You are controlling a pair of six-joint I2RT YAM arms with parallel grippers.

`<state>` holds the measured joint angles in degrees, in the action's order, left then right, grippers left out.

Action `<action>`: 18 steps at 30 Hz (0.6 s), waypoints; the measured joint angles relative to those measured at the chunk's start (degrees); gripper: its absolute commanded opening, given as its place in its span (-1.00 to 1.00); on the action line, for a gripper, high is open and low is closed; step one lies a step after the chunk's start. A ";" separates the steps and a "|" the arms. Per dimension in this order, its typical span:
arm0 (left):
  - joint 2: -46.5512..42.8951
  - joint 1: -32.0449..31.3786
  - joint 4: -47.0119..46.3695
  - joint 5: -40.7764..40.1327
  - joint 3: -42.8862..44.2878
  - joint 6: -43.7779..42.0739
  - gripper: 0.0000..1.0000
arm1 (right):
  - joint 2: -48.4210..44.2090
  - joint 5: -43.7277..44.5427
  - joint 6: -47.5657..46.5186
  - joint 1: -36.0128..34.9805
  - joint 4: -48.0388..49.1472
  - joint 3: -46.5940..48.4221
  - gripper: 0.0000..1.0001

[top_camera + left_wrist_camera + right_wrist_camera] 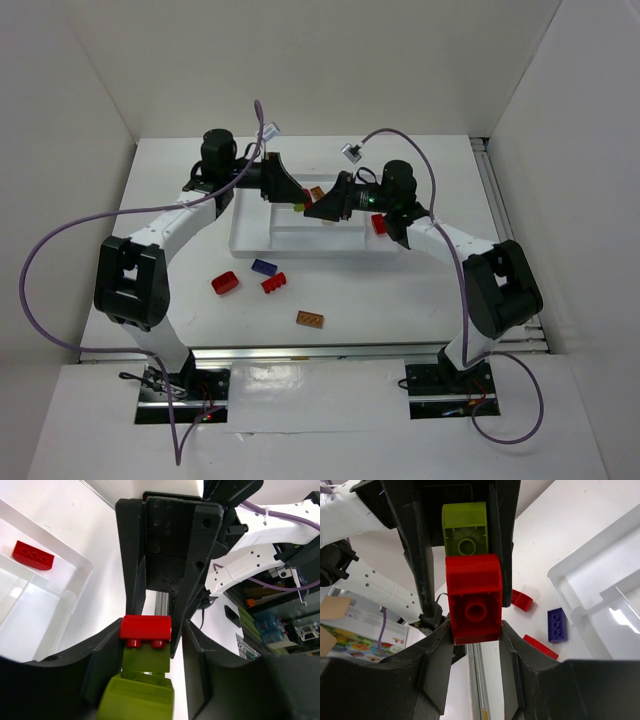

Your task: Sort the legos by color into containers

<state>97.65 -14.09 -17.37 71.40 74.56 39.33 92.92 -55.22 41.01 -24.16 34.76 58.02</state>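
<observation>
Evidently two legos are stuck together. The left pincer (pixel 147 645) is closing on the yellow-green brick (pixel 137 695) and the right pincer (pixel 475 625) is clamped on the red brick (pixel 472 600), held above the white tray (pixel 290 242), probably to pull them apart for separate slots. A dark blue brick (pixel 264 267) and others wait on the tabletop (pixel 400 290), near side of the tray. From above, the arms hide the joined pair and several compartments.
</observation>
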 measured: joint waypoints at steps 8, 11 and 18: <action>0.79 0.44 -1.36 -1.73 -0.31 2.27 -1.00 | -0.09 0.20 0.28 0.22 1.11 -0.39 -0.81; 2.10 0.57 -2.51 -1.57 -0.31 4.09 -1.00 | -0.07 0.76 0.35 0.37 0.20 -0.55 -0.81; 4.57 0.94 -4.76 -0.72 -0.72 6.91 -1.00 | 0.26 2.25 -0.52 0.52 -1.66 -1.42 -0.81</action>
<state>102.21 -13.15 -22.13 70.67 73.84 46.24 93.19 -52.97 40.49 -23.64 33.10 56.60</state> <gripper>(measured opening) 0.460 0.449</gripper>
